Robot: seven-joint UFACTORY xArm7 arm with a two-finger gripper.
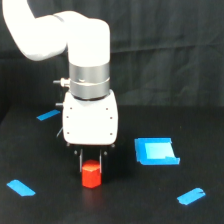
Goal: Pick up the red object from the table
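Blue tape strips lie scattered on the black table [130,200]: one [48,115] behind the arm toward the exterior view's left, one [21,187] at front left, one [191,196] at front right. A blue open tray-like piece [156,151] sits to the exterior view's right of the gripper [91,161], well apart; its contents cannot be made out. The red object [91,176] stands on the table between the gripper's fingers, which flank its upper part; whether they clamp it cannot be told. Nothing stands against it.

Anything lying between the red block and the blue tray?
No. In the exterior view, only bare black table separates the red block from the blue tray.
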